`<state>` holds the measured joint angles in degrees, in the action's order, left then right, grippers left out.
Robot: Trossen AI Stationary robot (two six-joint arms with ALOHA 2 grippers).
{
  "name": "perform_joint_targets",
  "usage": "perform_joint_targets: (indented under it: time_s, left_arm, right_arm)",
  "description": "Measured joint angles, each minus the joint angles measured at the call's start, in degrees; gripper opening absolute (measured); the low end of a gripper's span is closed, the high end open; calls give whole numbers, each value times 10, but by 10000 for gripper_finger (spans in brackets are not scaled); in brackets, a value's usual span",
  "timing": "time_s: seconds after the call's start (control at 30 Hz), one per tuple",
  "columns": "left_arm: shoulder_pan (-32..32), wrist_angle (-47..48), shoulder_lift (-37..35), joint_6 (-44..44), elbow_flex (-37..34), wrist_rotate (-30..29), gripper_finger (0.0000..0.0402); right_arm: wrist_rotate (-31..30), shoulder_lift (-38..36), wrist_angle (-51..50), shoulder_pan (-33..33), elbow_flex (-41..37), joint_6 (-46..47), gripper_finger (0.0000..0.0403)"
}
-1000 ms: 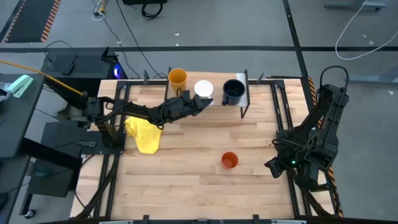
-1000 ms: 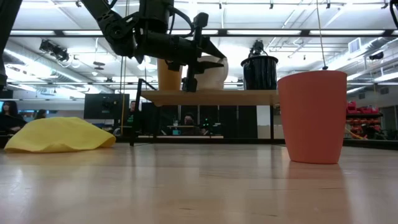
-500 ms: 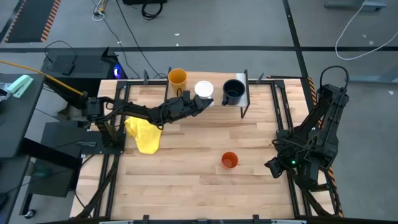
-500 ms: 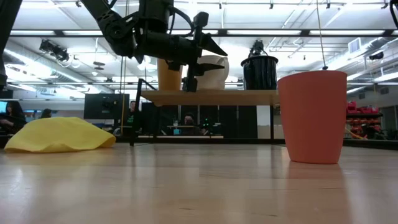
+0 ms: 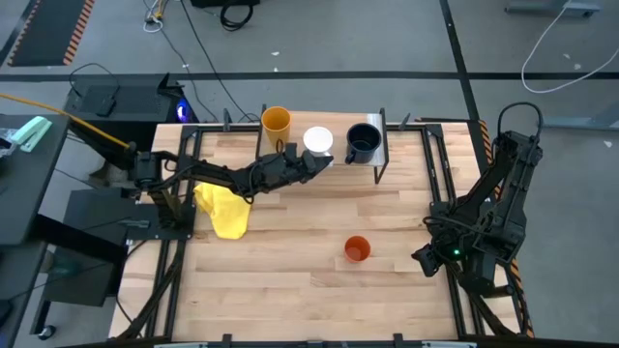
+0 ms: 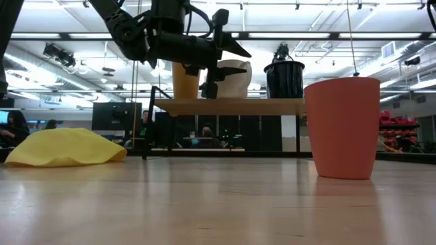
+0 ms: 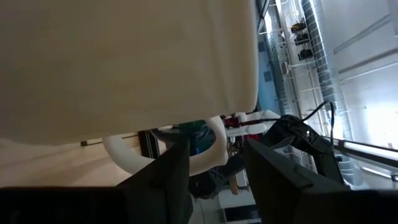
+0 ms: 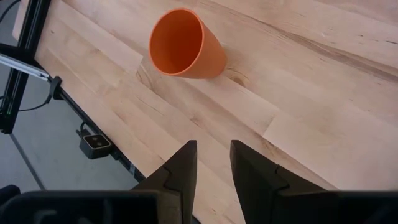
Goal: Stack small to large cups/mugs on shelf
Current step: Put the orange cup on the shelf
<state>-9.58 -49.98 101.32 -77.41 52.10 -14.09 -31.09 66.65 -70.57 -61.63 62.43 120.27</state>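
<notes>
1. The tabletop [image 5: 290, 280] carries the shelf [image 5: 377, 145] along its far edge, and three vessels stand on that shelf in a row: the yellow-orange cup [image 5: 276, 121], the white mug [image 5: 317, 140] in the middle, and the dark mug [image 5: 363, 142] at the end with the pale ribbed strip.
2. The yellow cloth [image 5: 222, 211] lies on the tabletop below the left arm and plays no part in the stacking.
3. We judge that the step in hand concerns the white mug: our left gripper [image 5: 314, 161] reaches over from the left side of the tabletop and sits right at the mug's near side, at shelf height.
4. In the low view its fingers [image 6: 231, 49] stand apart, one above and one below, in front of the white mug [image 6: 235, 78]; the left wrist view shows the mug's wall filling the picture with its handle [image 7: 205, 152] just beyond the finger tips, nothing clamped.
5. The next move, as we read it, calls for care with the open fingers around the handle so the mug is not tipped or dragged along the shelf.
6. Our right gripper [image 5: 426, 259] waits raised at the right edge of the tabletop, fingers [image 8: 180, 171] parted and empty.
7. The small orange-red cup [image 5: 357, 248] stands alone on the tabletop, well apart from the shelf and near the right gripper; it is not yet on the shelf.
</notes>
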Motion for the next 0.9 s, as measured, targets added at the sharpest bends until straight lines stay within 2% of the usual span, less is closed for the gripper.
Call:
perform_joint_targets:
  time_s: [0.9]
  left_arm:
    - [-11,2,-1,7,0,-2,163]
  right_arm:
    - [0,0,0,0,0,-2,105]
